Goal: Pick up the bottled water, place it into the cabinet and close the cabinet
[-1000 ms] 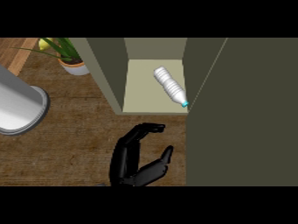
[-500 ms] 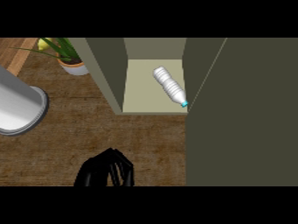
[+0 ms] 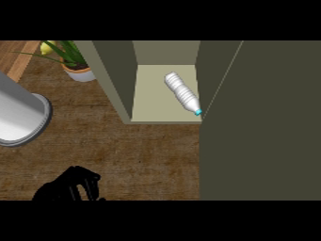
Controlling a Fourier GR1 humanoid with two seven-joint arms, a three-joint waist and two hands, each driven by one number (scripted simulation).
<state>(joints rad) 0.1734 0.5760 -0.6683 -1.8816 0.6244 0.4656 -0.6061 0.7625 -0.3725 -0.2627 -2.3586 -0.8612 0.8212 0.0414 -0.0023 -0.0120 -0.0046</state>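
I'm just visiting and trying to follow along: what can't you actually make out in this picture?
- Head view: only one black hand shows, cut off by the lower edge; which hand it is and how its fingers are set is unclear.
- The large olive panel on the right hides whatever lies behind it.
- The potted plant and the grey cylinder are cut by the top and left edges.
- The bottled water label is too small to read.
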